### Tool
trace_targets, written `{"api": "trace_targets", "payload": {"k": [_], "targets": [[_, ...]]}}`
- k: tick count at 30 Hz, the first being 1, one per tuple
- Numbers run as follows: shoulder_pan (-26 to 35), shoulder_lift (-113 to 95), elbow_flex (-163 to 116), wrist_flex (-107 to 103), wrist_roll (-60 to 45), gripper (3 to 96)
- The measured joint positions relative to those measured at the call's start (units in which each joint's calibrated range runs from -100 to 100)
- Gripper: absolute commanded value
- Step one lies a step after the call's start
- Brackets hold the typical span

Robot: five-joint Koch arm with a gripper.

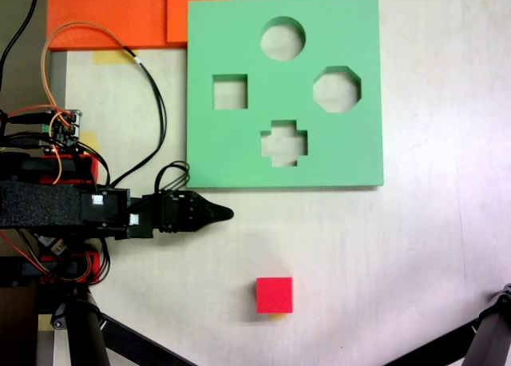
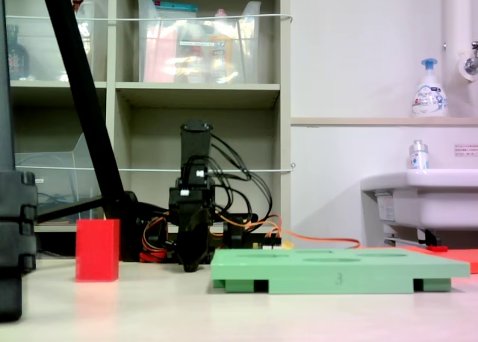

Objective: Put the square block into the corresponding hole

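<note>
In the first exterior view, the Koch arm (image 1: pixel 56 206) lies across the left of the frame, with orange and black cables looping above it. Its jaws (image 1: pixel 217 214) come to one dark point with no gap showing, clenched on nothing, just below the lower left corner of the green foam board (image 1: pixel 351 150). The board fills the upper middle of the frame; its square cutout (image 1: pixel 230 92) sits at the board's left, with a round cutout (image 1: pixel 283 38) above to the right, a cross-shaped cutout (image 1: pixel 283 143) below to the right, and an octagonal cutout (image 1: pixel 337 89) farthest right. Orange sheets (image 1: pixel 112 14) lie at upper left. The red cube (image 1: pixel 274 295) rests on the pale tabletop (image 1: pixel 415 254) at lower centre, well apart from board and jaws.

In the second exterior view the cube (image 2: pixel 97 250) stands at lower left, the arm (image 2: pixel 193 200) hangs tip-down at centre, and the board (image 2: pixel 336 271) lies flat to its right.
</note>
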Motion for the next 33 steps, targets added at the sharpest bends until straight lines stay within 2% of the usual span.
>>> {"api": "trace_targets", "payload": {"k": [18,21,23,33], "targets": [[0.0,0.0,0.0,0.0,0.0,49.9],[0.0,0.0,0.0,0.0,0.0,47.3],[-0.24,0.0,0.0,0.0,0.1,49.9],[-8.94,0.0,0.69,0.1,26.62,47.9]]}}
